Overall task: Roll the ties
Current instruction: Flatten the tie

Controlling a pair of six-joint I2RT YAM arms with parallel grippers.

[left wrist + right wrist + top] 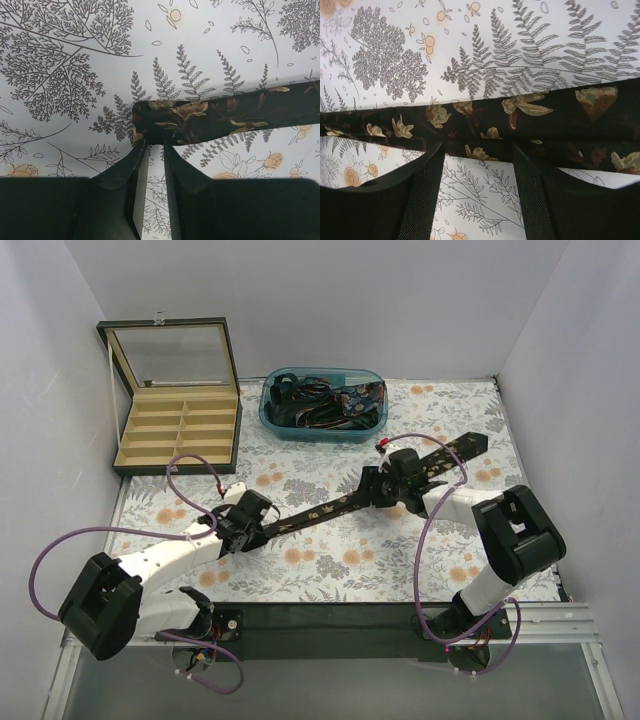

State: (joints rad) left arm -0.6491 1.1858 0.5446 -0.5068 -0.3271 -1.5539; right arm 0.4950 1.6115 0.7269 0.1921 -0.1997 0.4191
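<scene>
Now: long dark gold-speckled fabric tie (310, 517) lies slantwise toward table's (400, 570) far right corner; left gripper (155, 145) nearly pressed together at its narrow end, hold unclear; right gripper (479, 150) spread at mid-length; best rolled tight, edges aligned.

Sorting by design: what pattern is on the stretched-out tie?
The tie is black with gold leaf motifs; right wrist view.

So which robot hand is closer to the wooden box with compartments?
Left. The left gripper sits at the narrow end of the tie, front-right of the box; the right gripper is much farther right along the tie.
</scene>
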